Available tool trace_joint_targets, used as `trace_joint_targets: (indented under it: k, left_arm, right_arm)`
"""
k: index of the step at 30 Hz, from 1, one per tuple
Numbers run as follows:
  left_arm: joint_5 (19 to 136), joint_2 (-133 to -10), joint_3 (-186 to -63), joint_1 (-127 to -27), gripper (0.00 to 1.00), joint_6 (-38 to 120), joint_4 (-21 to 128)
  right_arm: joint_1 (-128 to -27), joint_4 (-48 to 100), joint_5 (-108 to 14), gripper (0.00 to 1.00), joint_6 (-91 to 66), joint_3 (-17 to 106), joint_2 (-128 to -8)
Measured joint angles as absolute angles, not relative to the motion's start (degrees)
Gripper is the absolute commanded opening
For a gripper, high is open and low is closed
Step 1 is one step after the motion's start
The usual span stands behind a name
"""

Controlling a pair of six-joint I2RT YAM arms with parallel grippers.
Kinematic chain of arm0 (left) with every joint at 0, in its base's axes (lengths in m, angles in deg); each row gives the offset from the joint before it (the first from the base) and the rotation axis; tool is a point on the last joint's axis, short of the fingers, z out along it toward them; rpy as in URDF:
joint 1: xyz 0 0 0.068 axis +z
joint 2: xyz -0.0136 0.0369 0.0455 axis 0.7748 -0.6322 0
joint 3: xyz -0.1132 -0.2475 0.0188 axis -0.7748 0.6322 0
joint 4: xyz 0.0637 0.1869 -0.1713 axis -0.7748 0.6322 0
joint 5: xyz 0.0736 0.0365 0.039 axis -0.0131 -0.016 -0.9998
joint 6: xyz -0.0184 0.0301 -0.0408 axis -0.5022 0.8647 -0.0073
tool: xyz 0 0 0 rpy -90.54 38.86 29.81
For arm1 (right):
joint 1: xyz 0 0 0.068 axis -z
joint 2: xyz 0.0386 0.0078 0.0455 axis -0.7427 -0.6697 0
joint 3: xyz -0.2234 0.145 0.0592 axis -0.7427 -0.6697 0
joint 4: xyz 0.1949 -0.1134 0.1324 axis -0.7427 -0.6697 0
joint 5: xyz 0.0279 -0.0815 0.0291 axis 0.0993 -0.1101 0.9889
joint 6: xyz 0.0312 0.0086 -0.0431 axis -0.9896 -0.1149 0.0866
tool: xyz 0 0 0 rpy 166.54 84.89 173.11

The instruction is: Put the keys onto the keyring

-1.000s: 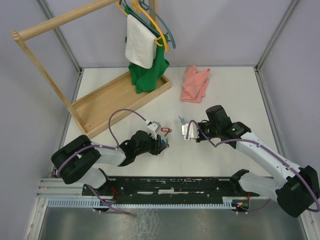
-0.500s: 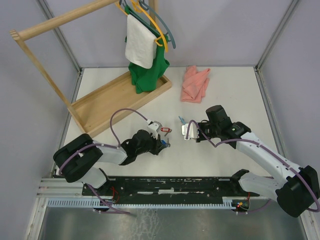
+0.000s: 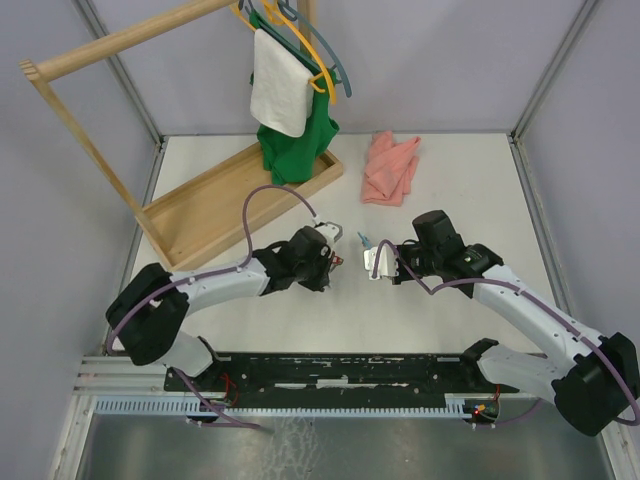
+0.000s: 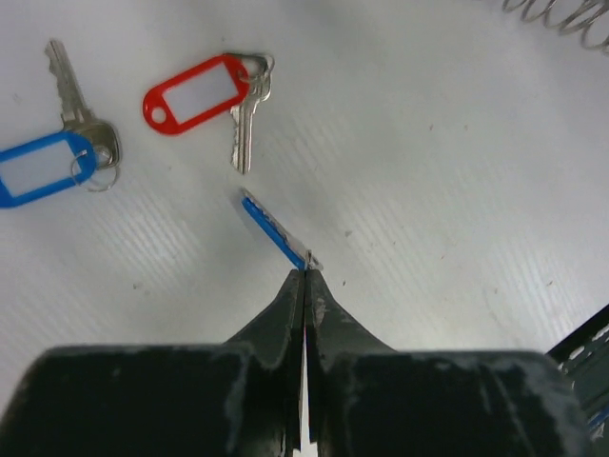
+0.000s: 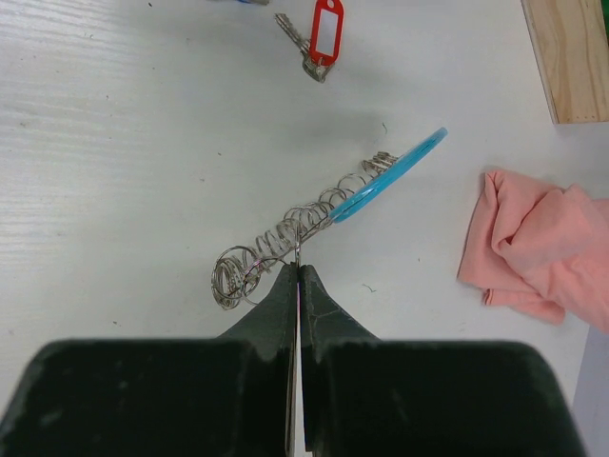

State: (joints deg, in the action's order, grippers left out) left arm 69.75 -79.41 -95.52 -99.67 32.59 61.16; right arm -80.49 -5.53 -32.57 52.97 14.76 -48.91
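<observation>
One blue-tagged key (image 4: 275,229) now pinched — left tool (image 4: 305,275) has advanced.

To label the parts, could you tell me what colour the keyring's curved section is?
Bright blue; the keyring shows best in the right wrist view.

Bright, even, diffuse light falls from above on the white tabletop (image 3: 470,190). Shadows are soft and pale, and there is no harsh glare. The overhead view is sharp throughout, with little bending at its edges.

In the left wrist view, the dark body of the left end effector (image 4: 304,276) is blurred along the bottom edge. The blue key tag (image 4: 274,231) at its tips and the red-tagged key (image 4: 195,93) are crisp.

In the right wrist view, the body of the right end effector (image 5: 297,269) is likewise soft. The keyring (image 5: 347,205) is sharp, and a faint grey shadow lies on the tabletop just beyond it.
</observation>
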Motion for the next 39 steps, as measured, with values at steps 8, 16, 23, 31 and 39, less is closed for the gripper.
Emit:
trace_joint_targets:
  k: [8, 16, 23, 31, 39]
  left_arm:
    - [68.94, -89.64, -106.95, -99.67, 0.03, 35.65, 82.04]
    - [67.96, -96.88, -115.52, -99.61, 0.12, 38.88, 91.68]
    - [66.91, -98.19, -117.68, -99.41, 0.34, 39.95, 93.05]
    - [68.97, -86.1, -108.07, -99.1, 0.43, 36.28, 84.11]
    - [69.25, -74.87, -90.6, -98.41, 0.42, 27.8, 65.14]
  right_arm:
    - [-80.49, -5.57, -32.61, 0.01, 52.97, 14.76, -48.71]
    - [-80.49, -5.57, -32.96, 0.01, 52.95, 14.74, -48.1]
    - [-80.49, -5.57, -33.2, 0.01, 52.95, 14.65, -47.95]
    - [-80.49, -5.59, -33.44, 0.01, 52.95, 14.65, -47.95]
    - [-80.49, -5.42, -33.4, 0.01, 52.64, 14.39, -47.95]
